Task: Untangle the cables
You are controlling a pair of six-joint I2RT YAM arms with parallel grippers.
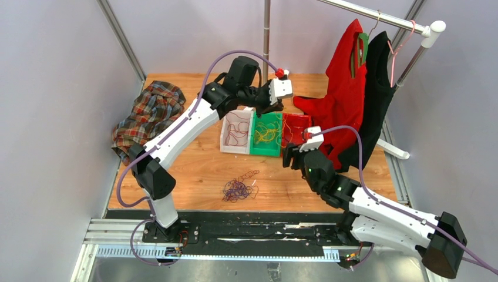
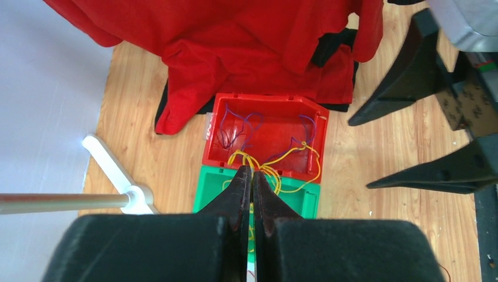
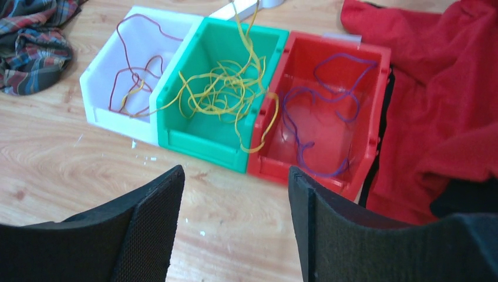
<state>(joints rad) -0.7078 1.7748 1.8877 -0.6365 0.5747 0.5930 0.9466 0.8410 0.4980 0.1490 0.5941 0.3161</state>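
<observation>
Yellow strands in the grip: the left claw (image 2: 251, 171) was pinched fully closed on the yellow cables (image 3: 223, 97), which rose out of the green bin (image 3: 199, 144). One yellow loop drooped over the wall into the red bin (image 3: 317, 42). The right claw (image 3: 235, 173) hung wide apart, holding nothing, just on the near side of the bins. A pale sticker (image 3: 342, 37) on the red bin's far rim was too blurred to read. Purple cables (image 3: 337, 57) lay loosely coiled in the red bin and dark red cables (image 3: 135, 73) in the white bin (image 3: 117, 120), all three bins side by side mid-worktop (image 1: 194, 170). A loose purple bunch (image 1: 236, 189) sat tangled by the near edge's middle.
</observation>
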